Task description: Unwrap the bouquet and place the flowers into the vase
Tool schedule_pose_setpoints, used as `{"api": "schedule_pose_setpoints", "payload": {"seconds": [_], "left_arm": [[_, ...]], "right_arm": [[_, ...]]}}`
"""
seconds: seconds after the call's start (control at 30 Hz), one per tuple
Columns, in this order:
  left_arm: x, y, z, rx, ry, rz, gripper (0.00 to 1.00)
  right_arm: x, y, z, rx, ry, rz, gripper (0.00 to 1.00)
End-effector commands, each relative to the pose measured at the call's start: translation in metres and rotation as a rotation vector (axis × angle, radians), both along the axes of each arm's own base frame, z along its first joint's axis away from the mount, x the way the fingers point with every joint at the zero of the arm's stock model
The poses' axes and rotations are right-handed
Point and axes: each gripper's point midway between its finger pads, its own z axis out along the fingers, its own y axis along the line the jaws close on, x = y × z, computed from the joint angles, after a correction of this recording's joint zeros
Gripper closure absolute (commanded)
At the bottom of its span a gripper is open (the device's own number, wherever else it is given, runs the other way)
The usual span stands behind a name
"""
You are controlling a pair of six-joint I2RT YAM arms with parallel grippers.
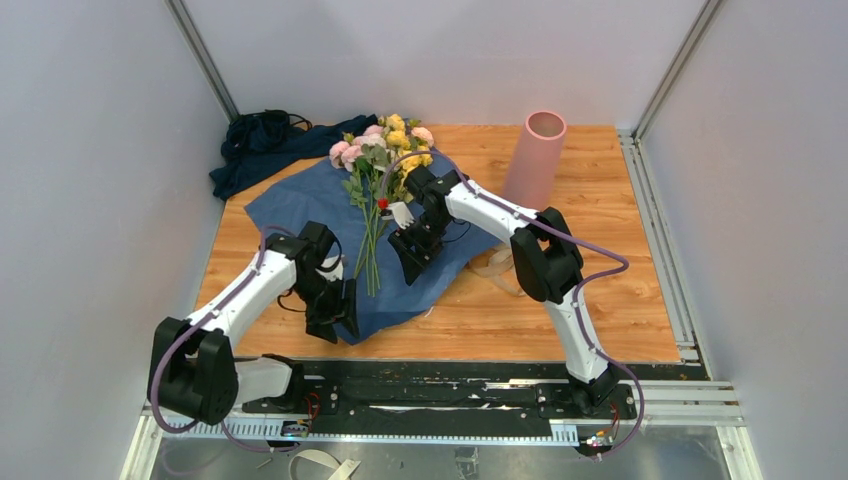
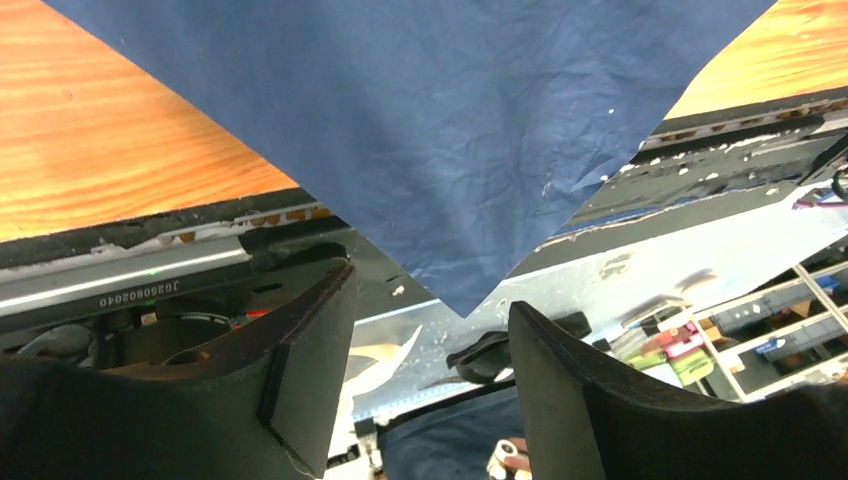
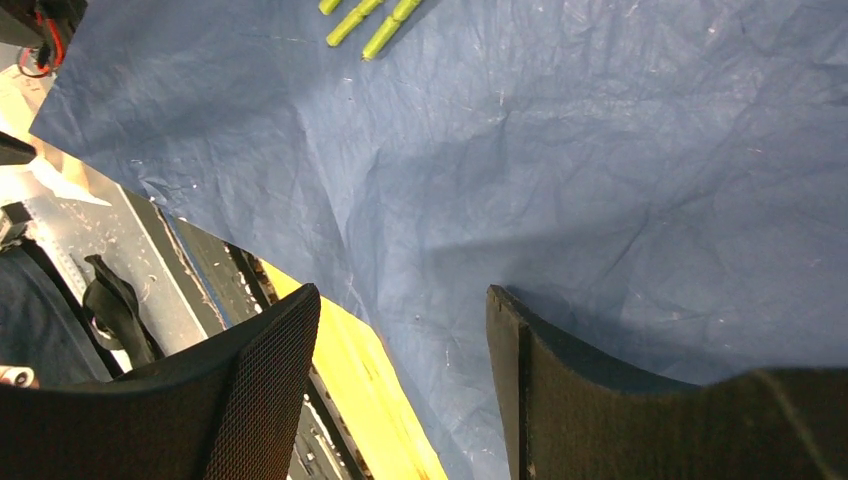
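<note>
The bouquet lies unwrapped: its blue paper (image 1: 300,205) is spread flat on the wooden table, and the flowers (image 1: 385,145) rest on it with pink and yellow blooms at the far end and green stems (image 1: 372,255) pointing toward me. The pink vase (image 1: 536,158) stands upright at the back right, apart from both arms. My left gripper (image 1: 335,322) hovers open over the paper's near corner (image 2: 460,160), its jaws (image 2: 430,335) holding nothing. My right gripper (image 1: 408,262) is open just right of the stems; beneath it (image 3: 400,335) is blue paper (image 3: 560,170), with the cut stem ends (image 3: 365,22) ahead.
A dark navy cloth heap (image 1: 258,140) lies at the back left corner. A tan raffia ribbon (image 1: 495,263) sits on the wood beside the right arm's elbow. Bare table (image 1: 610,300) stretches right of the paper. A black rail (image 2: 130,285) runs along the near edge.
</note>
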Motion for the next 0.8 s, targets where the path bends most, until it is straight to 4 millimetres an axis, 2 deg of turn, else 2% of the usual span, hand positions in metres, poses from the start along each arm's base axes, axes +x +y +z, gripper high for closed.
{"api": "schedule_pose_setpoints", "payload": {"seconds": [0.0,0.13,0.3,0.43,0.6,0.77], "left_arm": [[-0.017,0.000,0.000,0.012,0.101,-0.039,0.38],[-0.019,0.002,-0.003,0.069,0.135,-0.104,0.38],[-0.027,0.010,-0.021,0.138,0.262,-0.149,0.38],[-0.023,0.015,-0.026,0.185,0.271,-0.182,0.35],[-0.020,0.015,-0.030,0.191,0.303,-0.210,0.34],[-0.015,0.011,-0.029,0.169,0.306,-0.237,0.32]], "right_arm": [[0.004,-0.007,-0.004,-0.054,-0.019,-0.014,0.35],[0.019,-0.008,-0.002,-0.068,-0.053,-0.052,0.35],[0.029,-0.015,-0.008,-0.105,-0.072,-0.084,0.36],[0.027,-0.026,-0.017,-0.145,-0.056,-0.109,0.36],[0.018,-0.048,-0.042,-0.225,-0.017,-0.146,0.36],[0.021,-0.059,-0.049,-0.272,-0.048,-0.149,0.37]]}}
